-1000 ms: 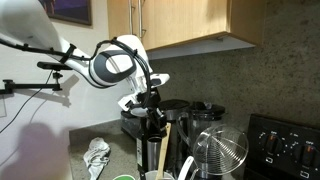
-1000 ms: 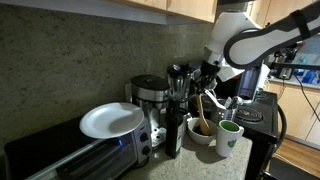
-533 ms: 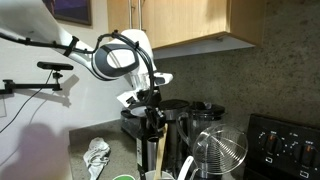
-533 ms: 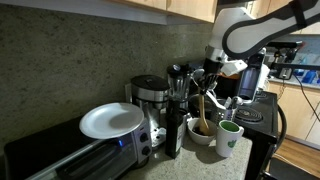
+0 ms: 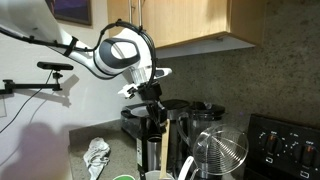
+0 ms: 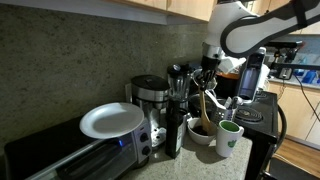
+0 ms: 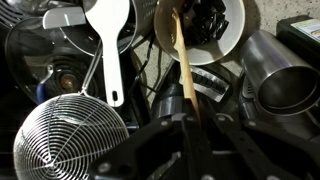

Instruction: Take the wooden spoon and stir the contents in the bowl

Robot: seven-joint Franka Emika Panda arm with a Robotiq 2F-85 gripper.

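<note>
My gripper (image 7: 192, 122) is shut on the handle of the wooden spoon (image 7: 183, 62), a long pale stick. The spoon hangs from the gripper and its head reaches into the white bowl (image 7: 232, 45), which holds dark contents. In both exterior views the gripper (image 5: 153, 98) (image 6: 208, 78) is above the counter, with the spoon (image 5: 167, 140) (image 6: 202, 105) slanting down from it. The bowl (image 6: 200, 137) sits on the counter beside a green-and-white cup (image 6: 229, 138).
A coffee maker (image 6: 150, 95), a blender jar (image 6: 180, 82) and a toaster oven with a white plate (image 6: 111, 120) line the counter. A wire-mesh basket (image 7: 72, 138), a white plastic spatula (image 7: 107, 40) and a steel cup (image 7: 285, 75) crowd around the bowl. A stove (image 5: 284, 140) is at one end.
The arm has risen a little, lifting the gripper and the spoon's handle higher over the bowl. The grip on the spoon is unchanged.
</note>
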